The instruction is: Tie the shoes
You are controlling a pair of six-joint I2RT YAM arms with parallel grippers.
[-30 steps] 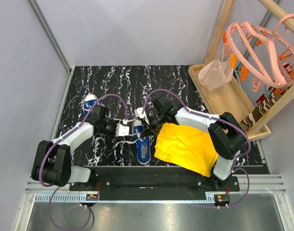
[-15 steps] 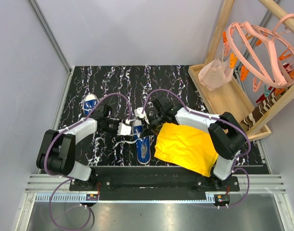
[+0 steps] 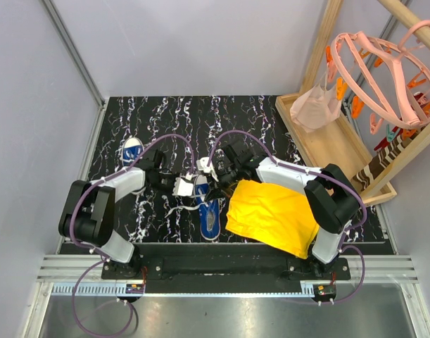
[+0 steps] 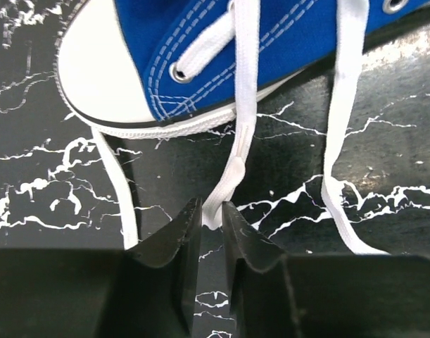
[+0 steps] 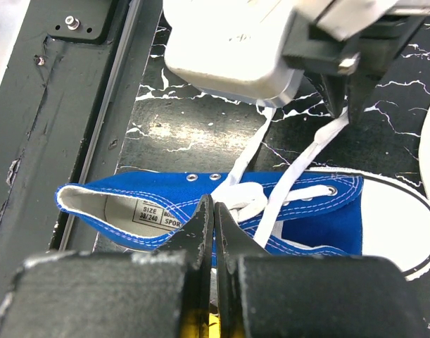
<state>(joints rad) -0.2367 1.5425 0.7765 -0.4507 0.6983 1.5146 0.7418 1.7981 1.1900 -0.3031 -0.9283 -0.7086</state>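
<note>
The blue sneaker (image 3: 208,211) sits on the marbled surface (image 3: 271,120) between the arms. The left gripper (image 4: 212,211) has its jaws nearly together, pinching the end of one white lace (image 4: 237,165) just off the toe cap, while the right gripper (image 5: 213,204) rests its closed jaws on the lace crossing above the tongue. To do this step well, I judge the left arm should draw the lace out low and steadily without dragging the shoe, the right jaws pressing firmly, since a pinch so near the tip could slip free under a jerk.
</note>
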